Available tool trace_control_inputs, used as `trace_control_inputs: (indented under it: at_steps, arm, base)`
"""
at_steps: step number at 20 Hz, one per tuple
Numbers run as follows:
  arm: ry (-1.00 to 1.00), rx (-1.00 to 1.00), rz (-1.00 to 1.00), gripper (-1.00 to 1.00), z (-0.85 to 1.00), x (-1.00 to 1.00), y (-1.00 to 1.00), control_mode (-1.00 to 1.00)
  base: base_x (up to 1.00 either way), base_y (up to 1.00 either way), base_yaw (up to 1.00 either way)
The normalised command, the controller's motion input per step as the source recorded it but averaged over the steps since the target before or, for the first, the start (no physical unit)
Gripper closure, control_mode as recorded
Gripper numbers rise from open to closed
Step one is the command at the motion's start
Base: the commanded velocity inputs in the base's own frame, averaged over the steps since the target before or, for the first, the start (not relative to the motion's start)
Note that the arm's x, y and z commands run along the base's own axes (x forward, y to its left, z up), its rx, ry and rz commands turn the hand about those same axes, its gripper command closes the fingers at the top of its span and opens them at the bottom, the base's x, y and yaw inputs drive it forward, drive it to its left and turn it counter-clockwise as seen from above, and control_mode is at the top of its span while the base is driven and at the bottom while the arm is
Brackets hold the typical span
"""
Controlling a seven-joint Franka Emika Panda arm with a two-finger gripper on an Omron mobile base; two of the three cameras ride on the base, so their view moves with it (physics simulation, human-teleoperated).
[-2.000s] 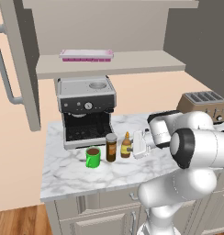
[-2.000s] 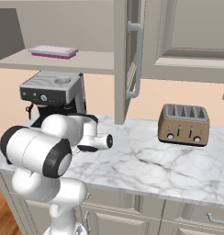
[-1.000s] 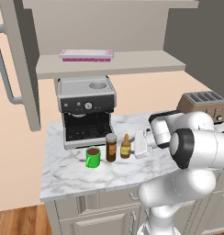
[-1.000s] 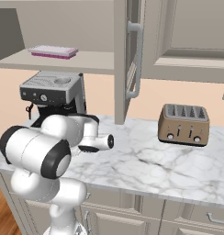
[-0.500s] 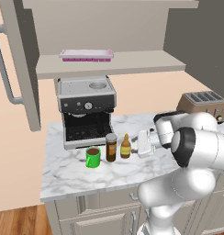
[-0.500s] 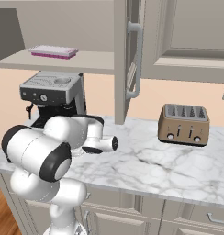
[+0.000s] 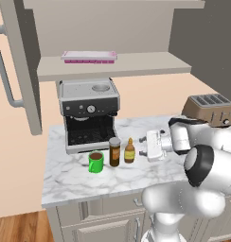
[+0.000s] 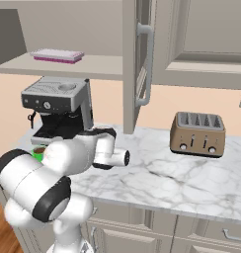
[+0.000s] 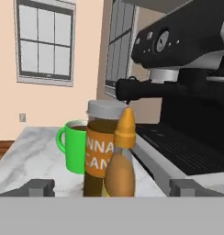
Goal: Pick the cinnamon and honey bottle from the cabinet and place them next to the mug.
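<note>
— What is the gripper [image 7: 142, 145] doing?

— It is hanging level over the marble counter [image 7: 65, 175] with its fingers spread wide and nothing between them. In the hand view the two dark fingertips [image 9: 39, 187] are sitting far apart at the bottom corners.

— And the honey bottle [image 7: 129, 151]?

— It is standing upright on the counter just in front of the released fingers, apart from them: amber, narrow-necked, with a pointed orange cap. Beside it the cinnamon [image 7: 114, 151] is standing, a straight dark jar with an orange-brown label and a flat lid. The two are not touching.

— The mug [image 7: 95, 162]?

— Glossy green, holding dark liquid, it is sitting just beyond the jar, before the black and steel coffee machine [image 7: 89, 113].

— The arm?

— It is reaching sideways, low, wrist horizontal. The cabinet [image 7: 112, 66] is hanging above, its door [image 7: 18, 71] open, a flat pink tray [image 7: 89, 56] lying on its shelf. A brown toaster [image 7: 207, 109] is standing behind the arm.
</note>
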Motion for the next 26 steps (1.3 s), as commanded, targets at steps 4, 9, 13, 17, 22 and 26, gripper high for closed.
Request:
trace_control_inputs:
  at_steps: [4,9,13,17,22,26]
  arm:
    - [-0.07,0.04,0.0,-1.0,0.53,-0.47,0.0,-1.0]
    - [0.0,0.01,0.0,-1.0,0.65,-0.49,0.0,-1.0]
    - [0.0,0.0,0.0,-1.0,0.92,-0.25,0.0,-1.0]
    - [0.11,0.0,0.0,-1.0,0.9,-0.28,0.0,-1.0]
    - [0.17,0.0,0.0,-1.0,0.67,-0.55,0.06,-1.0]
    - [0.21,0.0,0.0,-1.0,0.57,-0.57,0.06,-1.0]
  base:
    - [0.0,0.0,0.0]
    - [0.0,0.0,0.0]
    - [0.0,0.0,0.0]
    - [0.0,0.0,0.0]
    - [0.0,0.0,0.0]
    - [0.0,0.0,0.0]
